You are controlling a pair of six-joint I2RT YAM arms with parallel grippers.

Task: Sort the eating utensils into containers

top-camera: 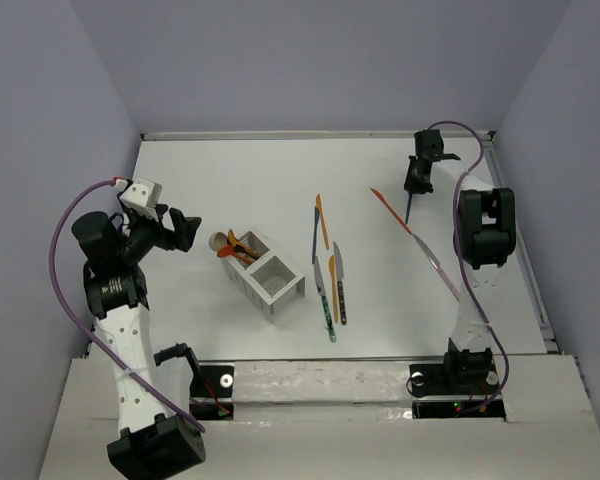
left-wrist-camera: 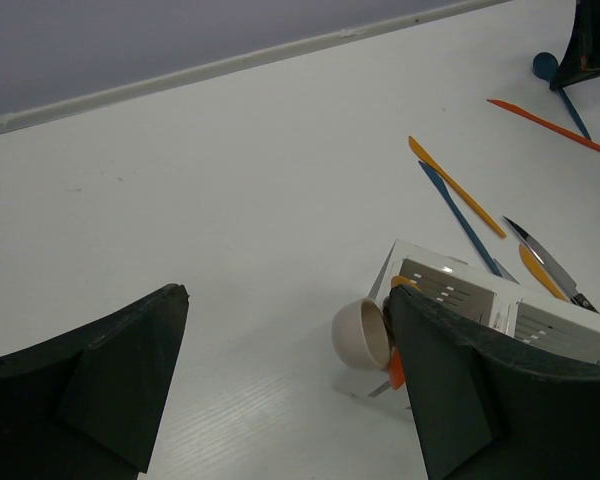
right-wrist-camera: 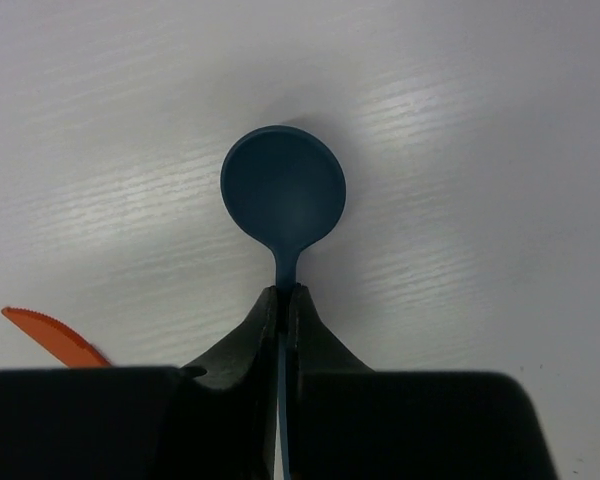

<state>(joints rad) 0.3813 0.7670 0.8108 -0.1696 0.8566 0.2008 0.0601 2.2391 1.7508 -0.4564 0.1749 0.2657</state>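
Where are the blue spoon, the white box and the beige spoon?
blue spoon (right-wrist-camera: 283, 195): right wrist view, on its bowl.
white box (left-wrist-camera: 445, 285): left wrist view, on its slotted wall.
beige spoon (left-wrist-camera: 360, 335): left wrist view, on its bowl.

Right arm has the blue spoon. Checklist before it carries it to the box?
1. Grip: right gripper shut on blue spoon at the neck: ok.
2. Spoon lifted off the table: cannot tell.
3. Spoon handle free of the orange knife: cannot tell.
4. Other arm: left gripper open, beside the container, not above it: ok.
5. Compartment holding the orange spoons unobstructed from above: ok.
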